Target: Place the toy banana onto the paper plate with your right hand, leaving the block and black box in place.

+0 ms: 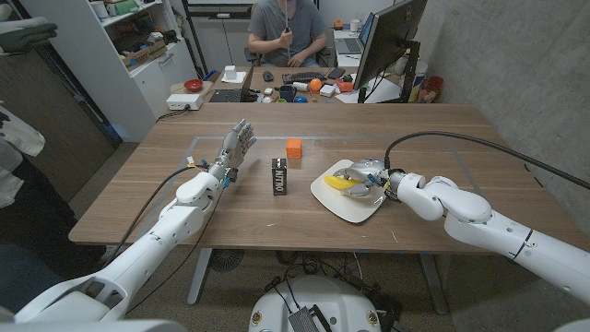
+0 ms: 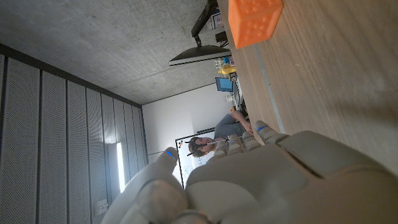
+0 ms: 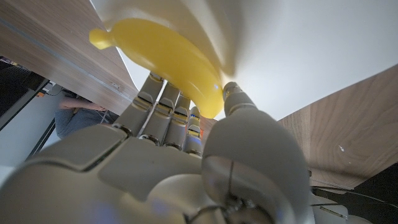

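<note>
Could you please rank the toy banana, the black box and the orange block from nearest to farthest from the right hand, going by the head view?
1. Toy banana: held in the right hand, over the paper plate.
2. Black box: upright at table middle, toward the robot's left of the plate.
3. Orange block: beyond the box, farther from the robot.

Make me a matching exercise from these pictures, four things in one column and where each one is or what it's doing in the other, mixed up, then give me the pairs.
Things:
1. toy banana
2. orange block
3. black box
4. left hand

Places or states:
A. stands upright on the table between the two hands
B. holds nothing, fingers spread, raised above the table
C. over the paper plate, held by the right hand
D. sits on the table beyond the black box, towards the far side

Pairs: 1-C, 2-D, 3-A, 4-B
</note>
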`<act>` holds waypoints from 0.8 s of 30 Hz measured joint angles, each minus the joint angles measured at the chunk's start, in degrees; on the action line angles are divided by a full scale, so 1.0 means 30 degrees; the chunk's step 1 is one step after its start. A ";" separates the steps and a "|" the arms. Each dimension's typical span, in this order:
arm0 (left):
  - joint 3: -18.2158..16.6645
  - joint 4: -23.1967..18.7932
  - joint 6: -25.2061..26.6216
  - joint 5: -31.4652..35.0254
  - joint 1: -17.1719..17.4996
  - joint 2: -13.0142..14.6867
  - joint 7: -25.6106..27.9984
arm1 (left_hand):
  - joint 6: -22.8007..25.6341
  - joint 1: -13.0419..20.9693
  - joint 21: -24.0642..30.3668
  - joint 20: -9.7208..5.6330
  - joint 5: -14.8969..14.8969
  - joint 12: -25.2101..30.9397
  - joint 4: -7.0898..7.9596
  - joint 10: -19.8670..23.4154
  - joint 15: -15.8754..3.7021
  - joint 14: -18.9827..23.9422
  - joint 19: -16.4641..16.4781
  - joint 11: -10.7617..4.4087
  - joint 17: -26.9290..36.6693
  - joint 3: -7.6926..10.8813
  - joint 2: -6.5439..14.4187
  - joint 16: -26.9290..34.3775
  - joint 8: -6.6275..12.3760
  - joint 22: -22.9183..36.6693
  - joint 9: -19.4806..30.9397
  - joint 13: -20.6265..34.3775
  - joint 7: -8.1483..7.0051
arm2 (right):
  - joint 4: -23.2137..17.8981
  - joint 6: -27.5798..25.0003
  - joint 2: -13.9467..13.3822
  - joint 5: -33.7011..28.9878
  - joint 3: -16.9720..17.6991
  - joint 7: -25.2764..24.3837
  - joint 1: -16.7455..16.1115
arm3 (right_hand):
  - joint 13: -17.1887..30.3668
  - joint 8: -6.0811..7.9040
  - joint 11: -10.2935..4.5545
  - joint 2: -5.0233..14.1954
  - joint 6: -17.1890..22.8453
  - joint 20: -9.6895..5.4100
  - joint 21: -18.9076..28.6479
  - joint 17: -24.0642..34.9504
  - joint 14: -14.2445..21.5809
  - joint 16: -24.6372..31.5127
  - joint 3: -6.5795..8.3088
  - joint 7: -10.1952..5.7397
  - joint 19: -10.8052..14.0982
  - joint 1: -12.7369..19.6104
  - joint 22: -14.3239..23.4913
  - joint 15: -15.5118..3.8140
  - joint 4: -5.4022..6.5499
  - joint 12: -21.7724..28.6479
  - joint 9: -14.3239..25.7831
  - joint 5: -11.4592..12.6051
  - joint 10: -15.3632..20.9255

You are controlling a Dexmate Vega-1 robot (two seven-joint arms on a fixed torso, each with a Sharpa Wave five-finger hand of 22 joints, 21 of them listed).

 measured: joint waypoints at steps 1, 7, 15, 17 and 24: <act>-0.0001 0.0011 0.0000 0.0000 -0.0004 -0.0004 -0.0006 | 0.0000 0.0000 0.0000 0.0000 0.0000 0.0000 0.0000 0.0000 0.0000 0.0000 0.0000 0.0000 0.0000 0.0000 0.0000 0.0000 0.0000 0.0000 0.0000 0.0000 0.0000 | -0.0022 -0.0020 -0.0010 -0.0038 -0.0007 0.0072 0.0017 | 0.0011 0.0000 0.0007 -0.0120 -0.0300 0.0035 -0.0084 0.0051 -0.0046 0.0000 -0.0108 -0.0043 -0.0034 -0.0120 0.0000 -0.0044 0.0048 -0.0016 -0.0028 0.0000 -0.0136; -0.0001 0.0045 -0.0001 0.0000 -0.0027 -0.0017 -0.0017 | 0.0000 0.0000 0.0000 0.0000 0.0000 0.0000 0.0000 0.0000 0.0000 0.0000 0.0000 0.0000 0.0000 0.0000 0.0000 0.0000 0.0000 0.0000 -0.0001 0.0001 0.0000 | -0.0034 -0.0026 -0.0017 -0.0031 -0.0010 0.0412 0.0043 | -0.0073 0.0216 -0.0069 -0.0846 -0.2291 0.0463 -0.0629 -0.0788 -0.2547 -0.1716 -0.0730 -0.0435 -0.0639 -0.1315 -0.0117 0.0259 0.0255 -0.0983 -0.0069 0.0243 -0.2477; 0.0000 0.0074 -0.0058 0.0000 -0.0044 -0.0029 -0.0070 | 0.0000 0.0000 -0.0131 0.0000 0.0000 0.0000 0.0000 0.0000 0.0000 0.0000 -0.0001 0.0000 0.0000 0.0001 0.0000 0.0000 0.0000 0.0000 0.0000 0.0001 0.0000 | -0.0093 -0.0005 -0.0065 -0.0011 -0.0027 0.0689 0.0142 | -0.0509 0.0510 -0.0585 -0.1186 -0.3047 0.1479 -0.2621 -0.2283 -0.7753 -0.5776 -0.1259 -0.0766 -0.3224 -0.2306 -0.0206 0.0572 0.0415 -0.1799 -0.0024 0.0851 -0.7841; -0.0001 0.0078 -0.0063 -0.0004 -0.0047 -0.0032 -0.0082 | 0.0000 0.0000 -0.0131 0.0001 0.0000 0.0000 0.0000 0.0000 0.0000 0.0000 0.0000 0.0000 0.0000 0.0001 0.0000 0.0000 0.0000 0.0000 0.0001 0.0001 0.0000 | -0.0096 -0.0006 -0.0066 -0.0011 -0.0027 0.0718 0.0144 | -0.0614 0.0655 -0.0636 -0.1163 -0.2894 0.1858 -0.3208 -0.2482 -0.8841 -0.6464 -0.1259 -0.0914 -0.4078 -0.2528 -0.0231 0.0614 0.0415 -0.1830 -0.0060 0.0884 -0.8777; -0.0001 0.0093 -0.0081 -0.0032 -0.0051 -0.0037 -0.0117 | 0.0000 0.0000 -0.0167 0.0040 0.0000 0.0000 0.0000 0.0000 0.0000 0.0000 0.0038 0.0000 0.0000 0.0001 0.0000 0.0000 0.0000 0.0000 0.0000 0.0000 0.0000 | -0.0183 0.0025 -0.0134 -0.0114 -0.0035 0.0772 0.0159 | -0.0922 0.0655 -0.0805 -0.0934 -0.2524 0.1523 -0.5200 -0.2987 -1.2399 -0.7923 -0.1604 -0.1138 -0.7054 -0.2756 -0.0180 0.0939 0.0394 -0.1829 -0.0068 0.1035 -1.1441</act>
